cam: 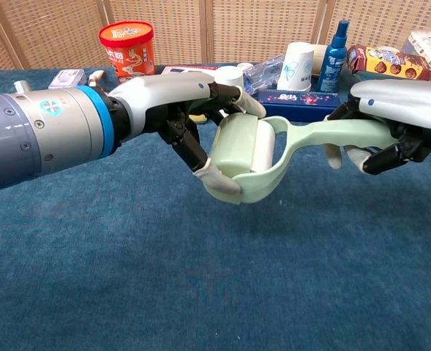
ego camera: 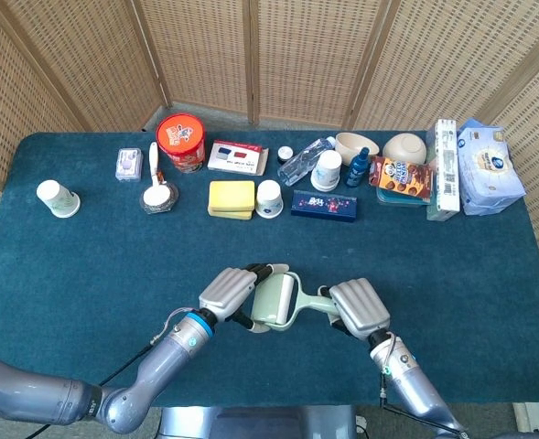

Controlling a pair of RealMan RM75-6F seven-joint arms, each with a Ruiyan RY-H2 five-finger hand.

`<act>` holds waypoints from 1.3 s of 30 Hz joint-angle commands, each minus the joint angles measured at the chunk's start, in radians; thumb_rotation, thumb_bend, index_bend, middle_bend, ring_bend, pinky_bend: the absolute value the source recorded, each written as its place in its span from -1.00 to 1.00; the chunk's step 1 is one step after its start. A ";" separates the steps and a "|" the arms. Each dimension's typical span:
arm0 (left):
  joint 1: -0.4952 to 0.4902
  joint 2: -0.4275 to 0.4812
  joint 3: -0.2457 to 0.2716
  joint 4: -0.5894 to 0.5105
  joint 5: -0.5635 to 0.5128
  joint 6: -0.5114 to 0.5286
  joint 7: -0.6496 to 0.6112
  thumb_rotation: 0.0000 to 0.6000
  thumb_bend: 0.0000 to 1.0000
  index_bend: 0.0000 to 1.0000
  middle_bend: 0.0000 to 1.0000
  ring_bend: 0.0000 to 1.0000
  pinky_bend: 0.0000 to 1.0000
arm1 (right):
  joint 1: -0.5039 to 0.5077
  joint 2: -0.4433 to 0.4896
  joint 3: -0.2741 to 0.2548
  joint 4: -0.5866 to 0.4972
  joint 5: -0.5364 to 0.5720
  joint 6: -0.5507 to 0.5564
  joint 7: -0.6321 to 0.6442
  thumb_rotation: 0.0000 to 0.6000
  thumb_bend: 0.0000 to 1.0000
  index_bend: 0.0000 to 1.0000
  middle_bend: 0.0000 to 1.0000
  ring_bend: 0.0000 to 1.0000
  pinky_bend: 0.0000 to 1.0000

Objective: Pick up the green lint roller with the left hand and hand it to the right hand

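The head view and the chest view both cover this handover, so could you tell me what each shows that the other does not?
Only the head view shows the whole table from above, including the paper cup at far left and the tissue pack at far right. Only the chest view shows, side-on, the lint roller held clear above the cloth. Both show the left hand at the roller head and the right hand at its handle.

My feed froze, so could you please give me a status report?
Left robot hand holds lint roller head. Right robot hand grips handle. Airborne, unobstructed.
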 commanded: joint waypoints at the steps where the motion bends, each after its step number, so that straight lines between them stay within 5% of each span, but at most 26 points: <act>1: 0.000 0.012 0.008 -0.010 0.001 -0.007 0.000 1.00 -1.00 -0.51 -0.71 -0.73 -0.12 | -0.003 0.011 0.004 0.000 0.002 0.001 0.025 1.00 1.00 0.47 0.76 0.84 1.00; 7: -0.006 0.050 0.020 -0.035 -0.018 -0.034 0.000 1.00 -1.00 -0.52 -0.99 -0.96 -0.31 | -0.007 0.036 0.002 -0.002 -0.006 0.000 0.066 1.00 1.00 0.47 0.76 0.84 1.00; 16: -0.010 0.098 0.028 -0.068 -0.025 -0.049 -0.008 1.00 -1.00 -0.61 -1.00 -1.00 -0.53 | -0.010 0.054 -0.001 0.005 -0.015 -0.003 0.109 1.00 1.00 0.47 0.76 0.84 1.00; 26: 0.021 0.242 0.024 -0.136 0.003 -0.058 -0.058 1.00 -1.00 -0.63 -1.00 -1.00 -0.55 | -0.017 0.070 -0.005 0.023 -0.018 -0.007 0.160 1.00 1.00 0.47 0.76 0.84 1.00; 39: 0.170 0.500 0.074 -0.162 0.210 -0.027 -0.210 1.00 -1.00 -0.63 -1.00 -1.00 -0.56 | -0.033 0.105 -0.007 0.028 -0.040 0.002 0.218 1.00 1.00 0.47 0.76 0.84 1.00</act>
